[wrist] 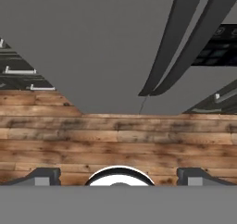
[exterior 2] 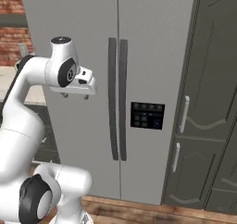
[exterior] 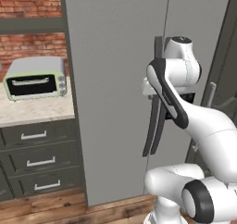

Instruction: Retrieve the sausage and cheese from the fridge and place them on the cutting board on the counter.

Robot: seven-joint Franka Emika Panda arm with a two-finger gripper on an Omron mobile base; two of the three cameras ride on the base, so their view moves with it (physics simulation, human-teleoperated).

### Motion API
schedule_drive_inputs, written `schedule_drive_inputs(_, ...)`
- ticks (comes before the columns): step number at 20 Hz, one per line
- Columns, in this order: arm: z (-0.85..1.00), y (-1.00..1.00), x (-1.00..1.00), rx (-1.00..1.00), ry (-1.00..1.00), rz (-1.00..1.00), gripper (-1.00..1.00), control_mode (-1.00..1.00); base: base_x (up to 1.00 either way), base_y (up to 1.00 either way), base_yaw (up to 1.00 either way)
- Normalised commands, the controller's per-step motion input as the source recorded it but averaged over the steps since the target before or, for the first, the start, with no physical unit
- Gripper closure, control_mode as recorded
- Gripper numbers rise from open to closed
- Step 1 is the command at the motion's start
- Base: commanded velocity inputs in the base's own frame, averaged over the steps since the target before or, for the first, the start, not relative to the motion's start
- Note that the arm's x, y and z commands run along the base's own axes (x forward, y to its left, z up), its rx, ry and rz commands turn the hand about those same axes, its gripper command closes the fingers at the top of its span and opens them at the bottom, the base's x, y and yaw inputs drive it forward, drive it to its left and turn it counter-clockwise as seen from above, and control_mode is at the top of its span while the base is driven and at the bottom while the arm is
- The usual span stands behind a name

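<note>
We face the fridge (exterior 2: 152, 56), the largest item in the scene: a tall grey unit with two flat doors, both shut, meeting at a vertical seam. Its long axis runs floor to ceiling. Two long dark door handles (exterior 2: 117, 98) flank the seam, running upright and bowing slightly outward at mid-height; in the hand view they (wrist: 185, 38) cross the upper right as two slanted dark bars. A dark control panel (exterior 2: 147, 115) sits on the right door, just beside the handles.

To the right of the fridge we see tall dark grey cabinets (exterior 2: 208, 126) with silver handles, standing flush against its side. To the left, the counter (exterior: 34, 108) runs away from the fridge's left edge, above dark drawers (exterior: 37, 160) with silver pulls. A pale toaster oven (exterior: 36, 78) stands on it against the brick wall (exterior: 30, 1), its long side parallel to the counter's front edge.

The wooden floor (wrist: 115, 135) lies open in front of the fridge base, with planks running along the door line.

The gripper (exterior 2: 75, 96) hangs at handle height, in front of the left door and apart from it, pointing downward. Its fingertips (wrist: 46, 176) stand at the two bottom corners of the hand view, so we read the jaws as spread fully wide, with nothing between them but floor and a round white part of the robot.
</note>
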Motion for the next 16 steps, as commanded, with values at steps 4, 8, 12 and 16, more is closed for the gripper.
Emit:
schedule_drive_inputs(4,0.0,0.0,0.0,0.0,0.0,0.0,-1.0,1.0,-0.55,0.0,0.0)
schedule_drive_inputs(8,0.0,0.0,0.0,0.0,0.0,0.0,-1.0,1.0,-0.14,0.0,0.0)
schedule_drive_inputs(12,0.0,0.0,0.0,0.0,0.0,0.0,-1.0,1.0,0.0,0.0,0.0)
schedule_drive_inputs(16,0.0,0.0,0.0,0.0,0.0,0.0,-1.0,1.0,0.0,0.0,0.0)
